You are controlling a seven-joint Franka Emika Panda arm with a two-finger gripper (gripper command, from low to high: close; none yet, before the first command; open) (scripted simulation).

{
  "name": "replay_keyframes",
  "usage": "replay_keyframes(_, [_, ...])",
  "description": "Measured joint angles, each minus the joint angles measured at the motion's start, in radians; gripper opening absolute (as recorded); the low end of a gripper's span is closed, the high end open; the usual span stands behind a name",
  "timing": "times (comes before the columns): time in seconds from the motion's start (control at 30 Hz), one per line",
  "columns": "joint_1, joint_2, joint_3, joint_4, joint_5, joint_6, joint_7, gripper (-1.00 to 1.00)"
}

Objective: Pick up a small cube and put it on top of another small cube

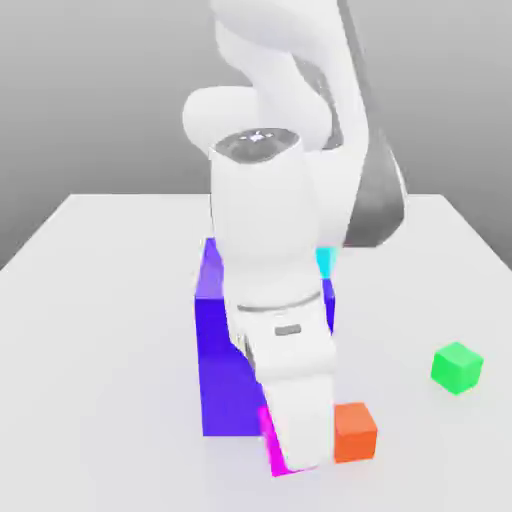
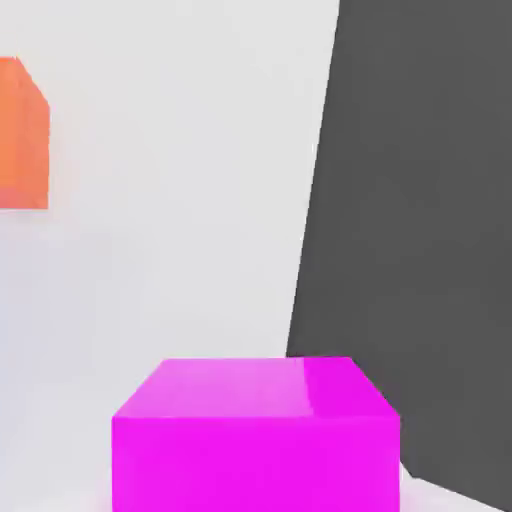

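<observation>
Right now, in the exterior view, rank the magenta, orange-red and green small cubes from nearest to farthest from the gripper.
1. Magenta cube: right at the hand's lower end, mostly hidden behind the hand that bears the gripper.
2. Orange-red cube: beside the hand, on the exterior view's right.
3. Green cube: farthest, well off toward the exterior view's right, standing alone on the table.

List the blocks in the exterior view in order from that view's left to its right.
big blue-purple block → magenta cube → orange-red cube → green cube. The cyan cube is left out; the arm mostly covers it.
</observation>
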Motion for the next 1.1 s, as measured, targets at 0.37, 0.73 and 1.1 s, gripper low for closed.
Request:
replay_keyframes(0.37, [0.171,-0.081,0.227,-0.067,-0.034,-0.043,-0.404,-1.0])
replay_keyframes(0.73, [0.393,-0.187,0.342,-0.197,-0.043,-0.086,-0.804,-1.0])
replay_keyframes(1.1, [0.387,-0.054,0.267,-0.231,-0.316,0.026,-0.638,-1.0])
